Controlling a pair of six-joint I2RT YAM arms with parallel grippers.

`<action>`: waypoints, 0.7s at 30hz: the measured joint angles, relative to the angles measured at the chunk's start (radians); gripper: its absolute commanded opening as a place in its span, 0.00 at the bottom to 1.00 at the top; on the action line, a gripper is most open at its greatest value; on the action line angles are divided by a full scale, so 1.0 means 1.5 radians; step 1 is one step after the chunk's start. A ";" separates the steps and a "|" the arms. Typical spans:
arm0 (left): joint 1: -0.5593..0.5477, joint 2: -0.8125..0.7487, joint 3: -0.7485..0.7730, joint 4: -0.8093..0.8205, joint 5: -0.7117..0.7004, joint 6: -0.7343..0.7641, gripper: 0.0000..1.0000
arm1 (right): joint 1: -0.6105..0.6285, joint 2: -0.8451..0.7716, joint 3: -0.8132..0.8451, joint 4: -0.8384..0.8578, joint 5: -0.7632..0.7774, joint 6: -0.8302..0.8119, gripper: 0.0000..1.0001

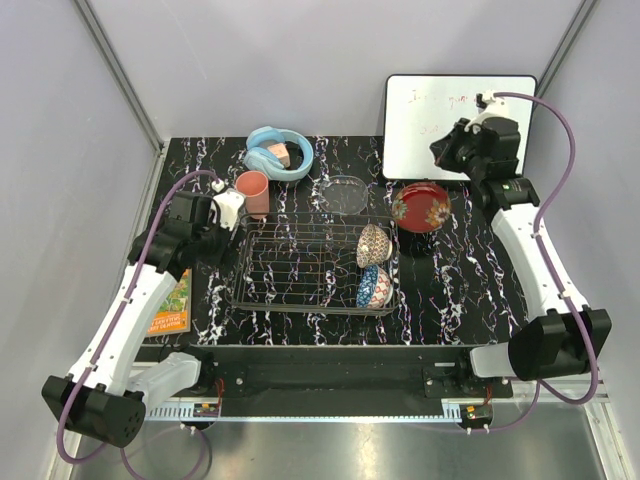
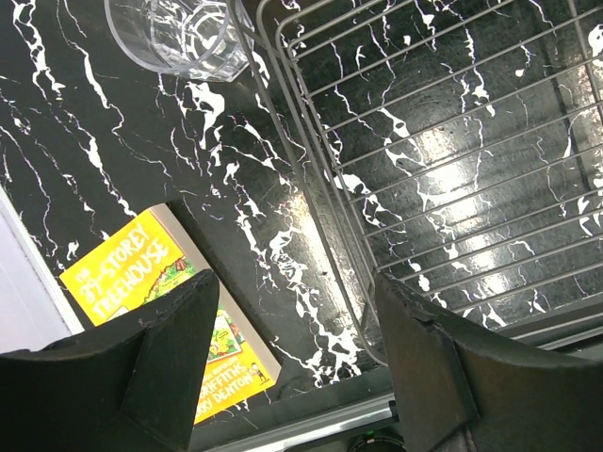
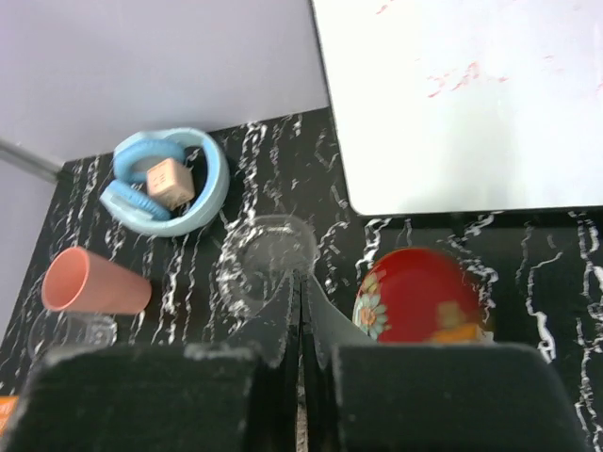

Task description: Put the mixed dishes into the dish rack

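The chrome wire dish rack stands mid-table and also shows in the left wrist view. A small beige patterned bowl and a blue patterned bowl stand on edge at its right end. The salmon-pink cup, clear glass bowl and red lacquer dish sit on the table behind the rack. The glass tumbler stands by the rack's left rim. My left gripper is open and empty above that rim. My right gripper is shut and empty, high behind the red dish.
Light blue headphones holding a small wooden block lie at the back. A white whiteboard leans at the back right. An orange book lies at the table's left near edge. Grey walls enclose the table.
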 measured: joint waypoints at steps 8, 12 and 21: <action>0.000 0.000 -0.001 0.004 -0.003 0.000 0.70 | 0.066 -0.003 0.013 -0.043 0.012 0.003 0.00; 0.000 0.000 -0.001 0.005 -0.003 0.000 0.70 | 0.060 0.036 0.005 -0.063 0.090 0.060 0.03; 0.000 -0.009 -0.001 0.004 -0.011 0.005 0.70 | -0.063 0.146 -0.183 -0.056 0.054 0.242 0.60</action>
